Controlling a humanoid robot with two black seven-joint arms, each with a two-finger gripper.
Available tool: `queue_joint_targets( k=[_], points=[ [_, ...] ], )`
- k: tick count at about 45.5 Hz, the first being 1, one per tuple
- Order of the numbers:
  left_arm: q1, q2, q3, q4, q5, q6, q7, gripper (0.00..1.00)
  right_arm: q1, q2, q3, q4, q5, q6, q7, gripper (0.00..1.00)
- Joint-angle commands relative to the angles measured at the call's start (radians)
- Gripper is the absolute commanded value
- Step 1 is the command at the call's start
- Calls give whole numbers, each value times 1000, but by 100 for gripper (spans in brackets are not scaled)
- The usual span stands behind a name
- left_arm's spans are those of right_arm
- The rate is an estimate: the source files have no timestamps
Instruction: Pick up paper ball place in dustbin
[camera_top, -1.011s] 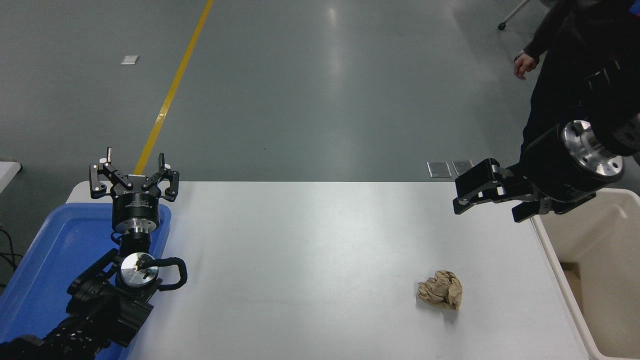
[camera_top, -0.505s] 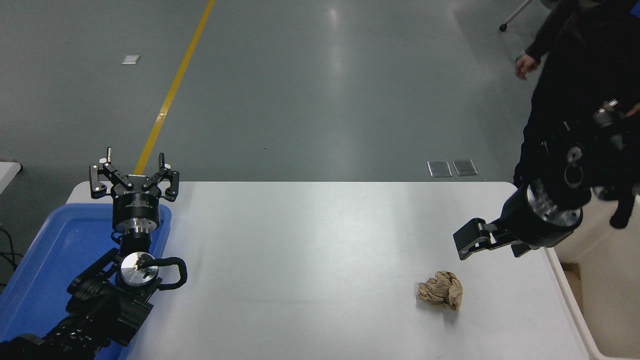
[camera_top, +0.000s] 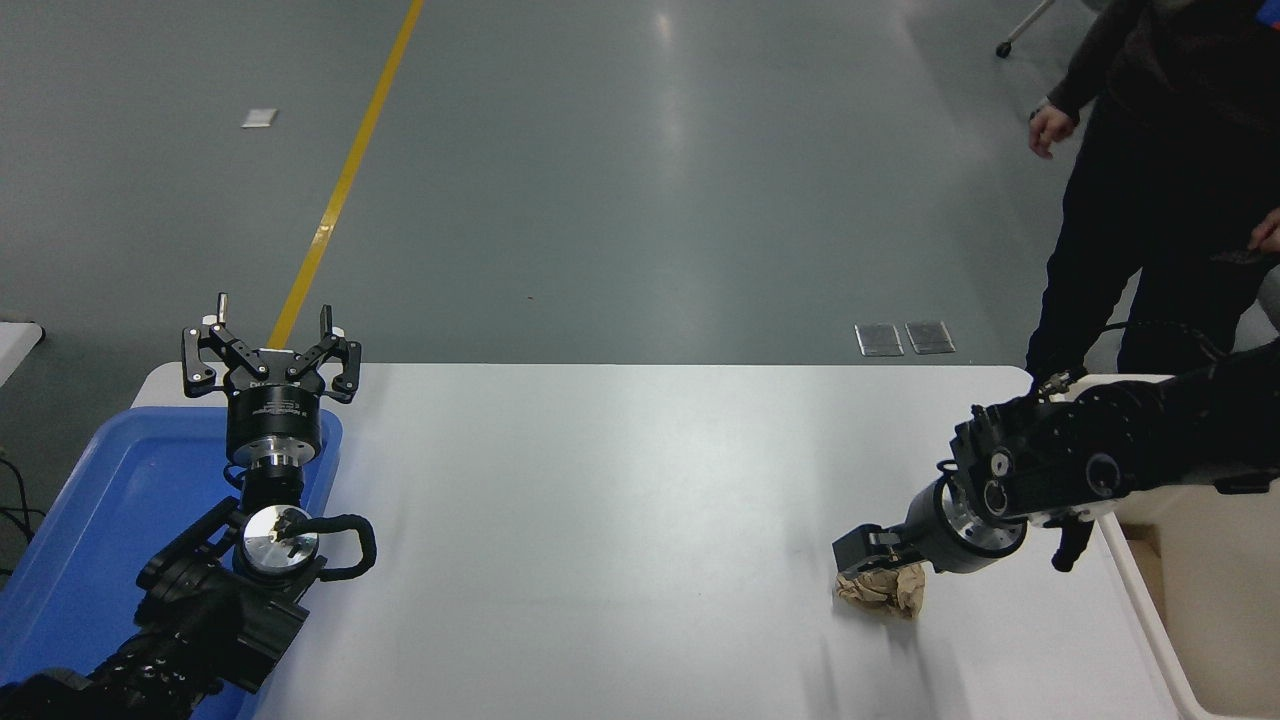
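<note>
- Right hand (camera_top: 872, 556) is coming down above the paper ball (camera_top: 882, 588), not touching it yet; whether its fingers are apart I cannot tell.
- Ball lies on the worktop (camera_top: 620, 500), directly beneath my hand, near the dustbin (camera_top: 1215, 600).
- Left hand (camera_top: 268, 350) parked open, well apart.
- One ball, one dustbin.

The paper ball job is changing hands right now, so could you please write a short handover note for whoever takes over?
Right gripper: still coming down to the paper ball, over its far top edge; whether the fingers have closed cannot be told.
Left gripper: open, parked at the lower left over the blue tray.
Paper ball: on the table, near its right end.
Dustbin: off the table's right edge.
Under way: approach.
Left: grasp, lift, carry right, drop into the dustbin.
</note>
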Motion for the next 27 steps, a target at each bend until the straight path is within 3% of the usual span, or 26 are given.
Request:
queue_joint_targets(
  k=[1, 11, 20, 27],
  points=[
    [0, -1, 0, 0, 1, 0, 0, 99, -124, 24, 31, -125, -32, -50, 1, 100],
    [-2, -1, 0, 0, 1, 0, 0, 99, -161, 32, 54, -142, -32, -55, 1, 99],
    [-2, -1, 0, 0, 1, 0, 0, 99, -188, 52, 59, -143, -33, -104, 1, 87],
    [-2, -1, 0, 0, 0, -2, 0, 99, -224, 53, 43, -188, -33, -127, 1, 73]
  ],
)
